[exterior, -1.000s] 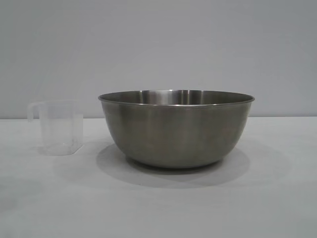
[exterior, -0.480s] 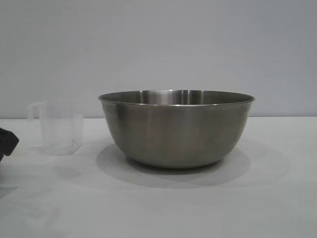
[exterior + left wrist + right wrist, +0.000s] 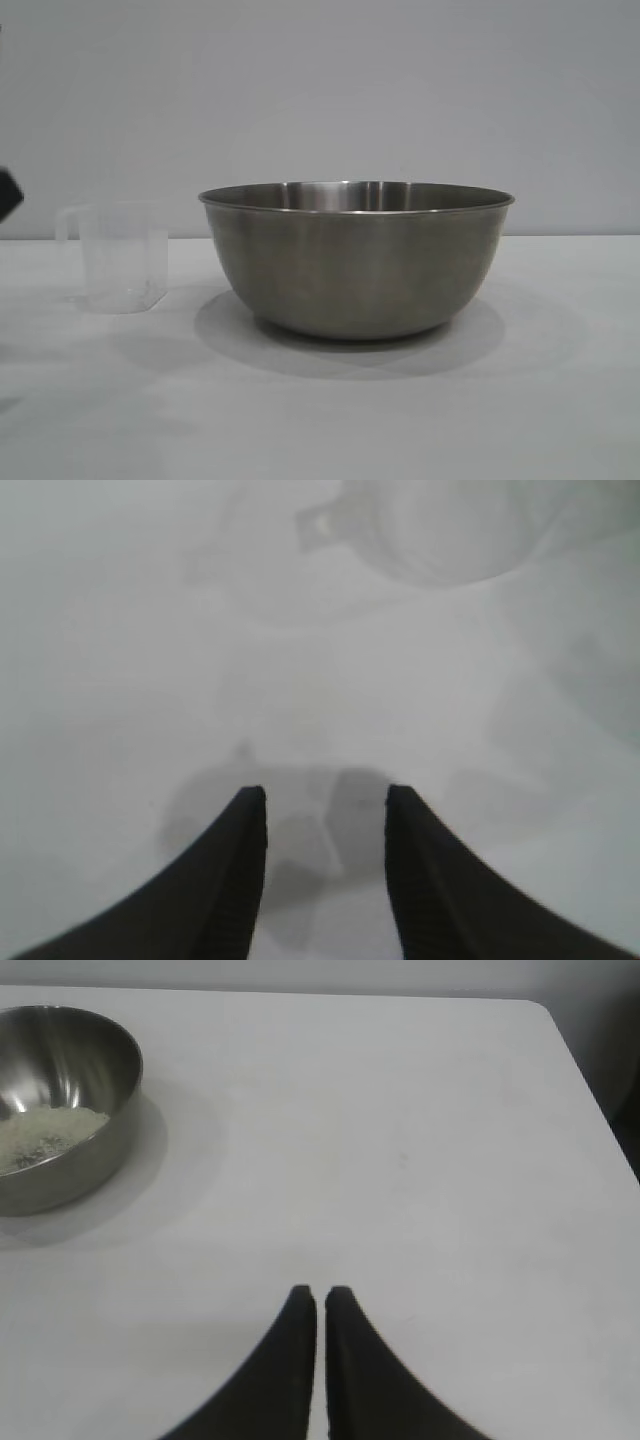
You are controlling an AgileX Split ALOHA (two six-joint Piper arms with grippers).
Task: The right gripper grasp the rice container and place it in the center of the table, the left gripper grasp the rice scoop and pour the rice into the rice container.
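Tabletop [image 3: 560, 400] is lying plain white under everything, well below the left tool and stretching out ahead of the right tool. Rice container [image 3: 357, 262] — big steel bowl — is sitting upright mid-tabletop, well off to one side of the parked right tool [image 3: 320, 1295] and beyond the scoop from the left tool. Rice [image 3: 45, 1135] is lying in a pale heap in the bowl bottom, so the pour looks done. Rice scoop [image 3: 118, 257], clear plastic cup with loop handle, is standing upright just beside the bowl, apart from it, looking empty; it is sitting ahead of the left tool [image 3: 325, 800], not between the fingers.

Left tool is hanging released, jaws part-spread with nothing between them, only a dark corner showing at the exterior view's edge above the scoop. Right tool is sitting clenched on nothing, fingers nearly touching, over bare tabletop.

Risks, judged: the scoop is light and standing close to the left tool's path — a low sweep by the arm could be clipping it over or knocking it into the bowl. Bowl is heavy-looking and stable; a spill seems unlikely unless the rim is getting struck.

No brands, labels or readable writing; any marks on the scoop are too faint to tell.
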